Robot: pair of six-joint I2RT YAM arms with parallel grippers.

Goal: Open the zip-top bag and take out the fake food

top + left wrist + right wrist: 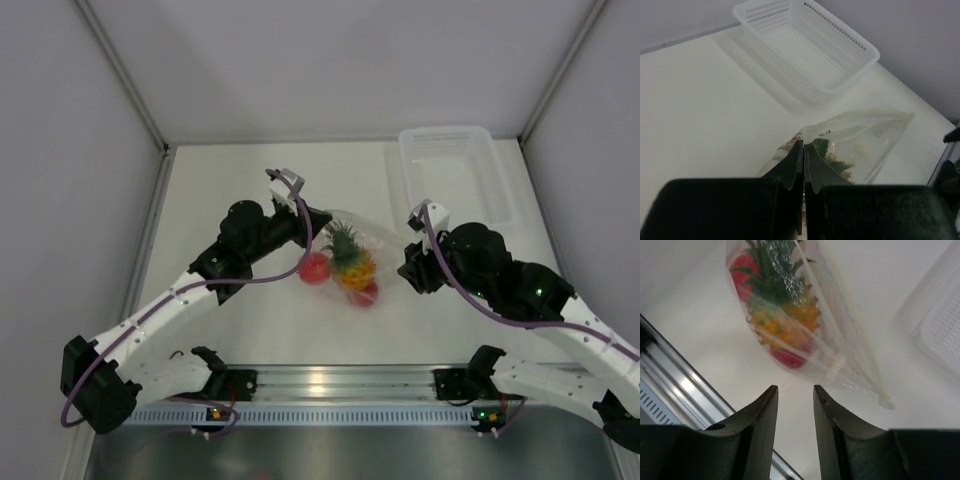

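Bag (840,340) is between the two grippers, with the pineapple (785,315) and red fruits (787,358) inside, not out yet. Left gripper (804,150) pinches the bag's edge at its fingertips, likely as an anchor. Right gripper (795,395) is spread and empty, bag just ahead of its tips; probably lined up to grab the opposite lip and pull.

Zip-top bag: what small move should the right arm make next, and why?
Probably ease the right end effector forward onto the near corner of the zip-top bag and close. Its jaws stand open, short of the plastic, while the left end effector is shut on the opposite edge. The toy pineapple is inside, so a second grip seems needed to pull the mouth apart.
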